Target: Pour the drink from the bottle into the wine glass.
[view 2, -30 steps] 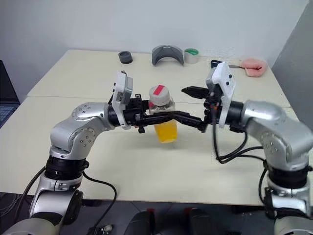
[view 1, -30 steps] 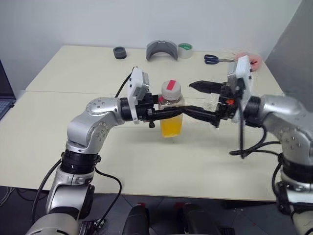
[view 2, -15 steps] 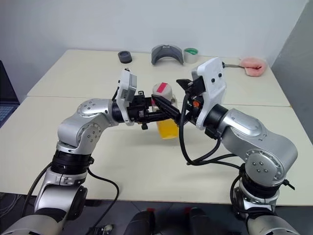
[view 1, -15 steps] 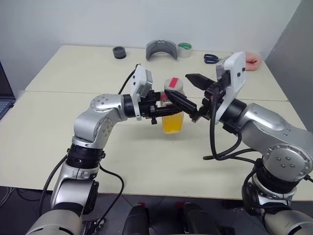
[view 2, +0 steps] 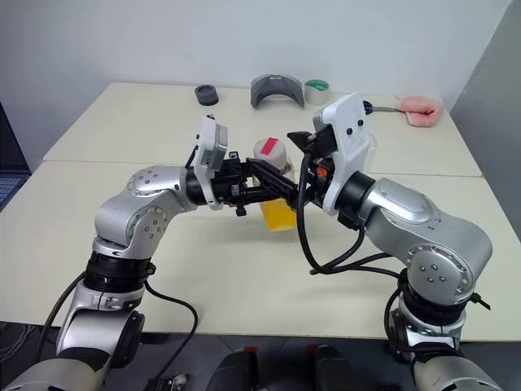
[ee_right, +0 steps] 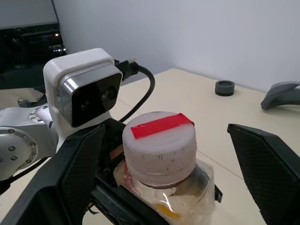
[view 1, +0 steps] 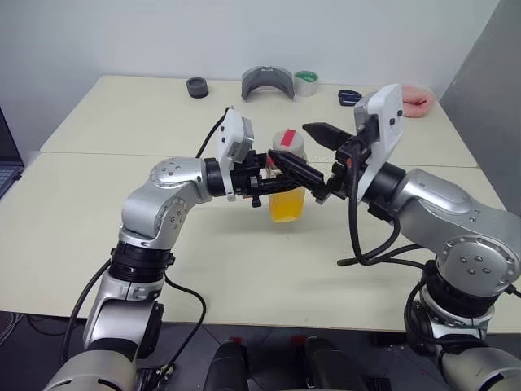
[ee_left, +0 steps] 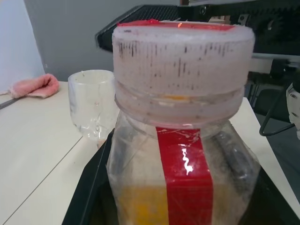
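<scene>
Left gripper (view 1: 273, 181) clamped on the small clear plastic bottle with squarish sides and a red vertical stripe label (view 1: 286, 181), black fingers pinching its body just under the shoulder; held upright above the cream desk (view 1: 122, 122), over the seam between its two halves, roughly midway between the left and right edges; white ribbed cap with a red strip across the top (ee_right: 158, 140) seated on the neck; orange-yellow translucent drink (view 1: 285, 206) filling only the lower part of the bottle. Right gripper (view 1: 313, 155) spread wide, one black finger (view 1: 295, 169) lying across the bottle's shoulder on the near side, the other (view 1: 323, 132) standing free beyond the cap, the cap between the two; contact with the cap not clear. Clear wine glass with a rounded bowl (ee_left: 93, 110) standing on the desk beyond the bottle, toward the right edge, stem and foot hidden behind the left gripper's finger in the left wrist view. Along the far edge: a small black round ring (view 1: 197, 86), a grey curved shell-shaped piece (view 1: 269, 82), a roll of tape with a green core (view 1: 307, 82) just beside it, blue-handled scissors (view 1: 350, 97), and a pink cloth (view 1: 417, 103) near the far right corner.
</scene>
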`<state>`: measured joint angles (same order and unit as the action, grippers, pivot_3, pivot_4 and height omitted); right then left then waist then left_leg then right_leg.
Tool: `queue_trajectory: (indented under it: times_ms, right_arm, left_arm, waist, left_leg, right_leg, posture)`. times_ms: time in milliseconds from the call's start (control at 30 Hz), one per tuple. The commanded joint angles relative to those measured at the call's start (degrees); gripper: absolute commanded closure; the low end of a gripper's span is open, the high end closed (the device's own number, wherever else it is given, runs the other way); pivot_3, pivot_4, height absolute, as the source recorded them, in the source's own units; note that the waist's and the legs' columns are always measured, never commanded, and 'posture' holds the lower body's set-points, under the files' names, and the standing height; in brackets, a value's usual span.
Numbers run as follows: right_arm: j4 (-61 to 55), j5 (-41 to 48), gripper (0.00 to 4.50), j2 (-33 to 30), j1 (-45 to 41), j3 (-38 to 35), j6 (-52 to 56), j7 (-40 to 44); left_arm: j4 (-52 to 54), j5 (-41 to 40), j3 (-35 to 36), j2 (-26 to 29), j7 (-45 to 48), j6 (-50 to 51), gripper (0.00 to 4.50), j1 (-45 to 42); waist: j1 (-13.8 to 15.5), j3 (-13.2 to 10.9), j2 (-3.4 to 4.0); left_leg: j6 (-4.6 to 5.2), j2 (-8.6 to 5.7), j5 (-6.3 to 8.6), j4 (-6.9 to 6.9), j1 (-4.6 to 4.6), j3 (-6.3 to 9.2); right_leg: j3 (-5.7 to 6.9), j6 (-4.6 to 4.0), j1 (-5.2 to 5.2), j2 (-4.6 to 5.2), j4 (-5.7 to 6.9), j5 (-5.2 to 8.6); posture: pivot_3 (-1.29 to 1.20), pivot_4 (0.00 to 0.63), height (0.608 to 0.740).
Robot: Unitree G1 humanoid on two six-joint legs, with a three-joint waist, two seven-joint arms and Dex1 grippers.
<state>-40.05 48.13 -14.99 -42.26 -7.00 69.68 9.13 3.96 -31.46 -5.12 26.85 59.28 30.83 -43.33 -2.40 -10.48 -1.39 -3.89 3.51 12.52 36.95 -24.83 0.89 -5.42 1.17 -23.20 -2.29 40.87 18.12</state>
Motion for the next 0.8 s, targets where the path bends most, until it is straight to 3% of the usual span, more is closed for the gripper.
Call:
queue_trajectory:
  times_ms: [33, 100, 300, 467, 567, 800]
  right_arm:
    - [-0.3, 0.8, 0.2, -0.1, -1.0, 0.3, -2.5, 0.4]
    - [0.2, 0.8, 0.62, -0.4, -1.3, 0.3, -3.2, 0.4]
    - [0.9, 0.8, 2.64, -1.3, -1.3, 0.5, -5.0, 0.7]
    - [1.5, 1.0, 2.66, -2.2, -1.5, 0.8, -5.7, 1.6]
    - [5.1, 1.6, 2.66, -4.5, -2.7, 0.6, -8.1, 7.3]
    - [28.1, -2.1, 2.66, -11.6, -11.2, 8.9, -23.4, 44.1]
  left_arm:
    - [2.6, -0.9, 1.8, 0.4, -0.2, -0.5, 2.55, -0.2]
    - [2.7, -0.9, 1.9, 0.4, -0.3, -0.4, 2.55, -0.1]
    - [3.0, -1.1, 1.8, 0.5, -0.3, -0.2, 2.55, 0.4]
    - [2.7, -1.1, 1.8, 0.5, -0.3, -0.2, 2.55, 0.2]
    - [2.6, -1.2, 1.8, 0.5, -0.2, -0.1, 2.55, 0.2]
    - [3.2, -1.3, 2.0, 1.2, 0.4, 0.5, 2.55, 0.2]
  waist:
    - [0.0, 0.0, 0.0]
    - [0.0, 0.0, 0.0]
    - [0.0, 0.0, 0.0]
    - [0.0, 0.0, 0.0]
    - [0.0, 0.0, 0.0]
    - [-0.3, 0.0, 0.01]
  left_leg:
    - [0.0, 0.0, 0.0, 0.0, 0.0, 0.0]
    - [0.0, 0.0, 0.0, 0.0, 0.0, -0.01]
    - [0.0, 0.01, 0.0, 0.0, 0.0, 0.0]
    - [0.0, 0.0, 0.0, 0.0, 0.0, -0.01]
    - [0.0, 0.0, 0.0, 0.0, 0.0, -0.01]
    - [0.02, 0.0, 0.0, -0.01, 0.02, -0.07]
  right_leg:
    - [0.0, 0.0, 0.0, 0.0, 0.0, 0.0]
    - [-0.01, 0.0, 0.0, 0.0, 0.0, 0.0]
    - [0.0, 0.0, -0.01, -0.01, 0.0, 0.0]
    - [-0.01, 0.0, 0.0, -0.01, 0.0, 0.0]
    - [0.0, 0.0, -0.01, -0.01, 0.0, 0.0]
    - [-0.04, 0.0, -0.02, -0.04, -0.03, 0.0]
  posture:
    - [0.0, 0.15, 0.74]
    - [0.0, 0.15, 0.74]
    - [0.0, 0.15, 0.74]
    - [0.0, 0.15, 0.74]
    - [0.0, 0.15, 0.74]
    - [0.0, 0.15, 0.74]
